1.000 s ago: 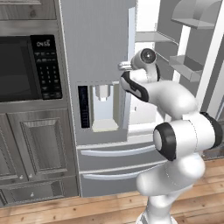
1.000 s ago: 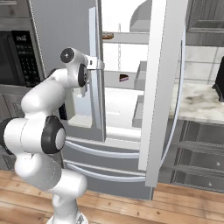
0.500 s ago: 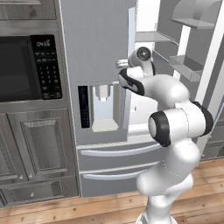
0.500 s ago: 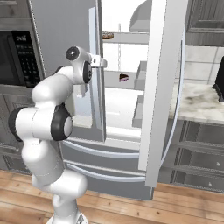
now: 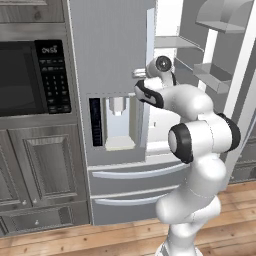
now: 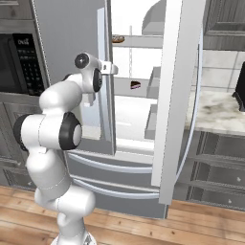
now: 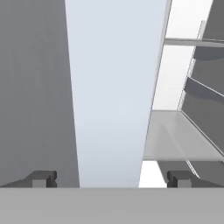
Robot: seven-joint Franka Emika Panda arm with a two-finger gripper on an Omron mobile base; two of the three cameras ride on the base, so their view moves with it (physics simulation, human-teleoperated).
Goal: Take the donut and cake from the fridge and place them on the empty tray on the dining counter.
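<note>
The grey fridge (image 5: 110, 50) has its left door shut and its right door (image 6: 174, 95) swung wide open. Inside, the donut (image 6: 118, 38) lies on the upper shelf and the small dark cake (image 6: 135, 85) on the shelf below. My gripper (image 6: 112, 70) is raised at the inner edge of the shut left door, level with the cake's shelf and left of it. In the hand view the gripper (image 7: 110, 179) is open and holds nothing, and that door's pale handle runs up between the fingertips. The tray and the dining counter are out of view.
A black built-in microwave (image 5: 25, 80) sits in the cabinet wall left of the fridge. The open door's bins (image 5: 215, 75) jut out at the right. A marble counter (image 6: 215, 110) on grey cabinets lies beyond the open door. Two fridge drawers (image 5: 130, 190) are below.
The elbow has lifted and folded in closer to the fridge. The hand stays at the left door's edge, jaws still wide. Donut and cake have not moved.
</note>
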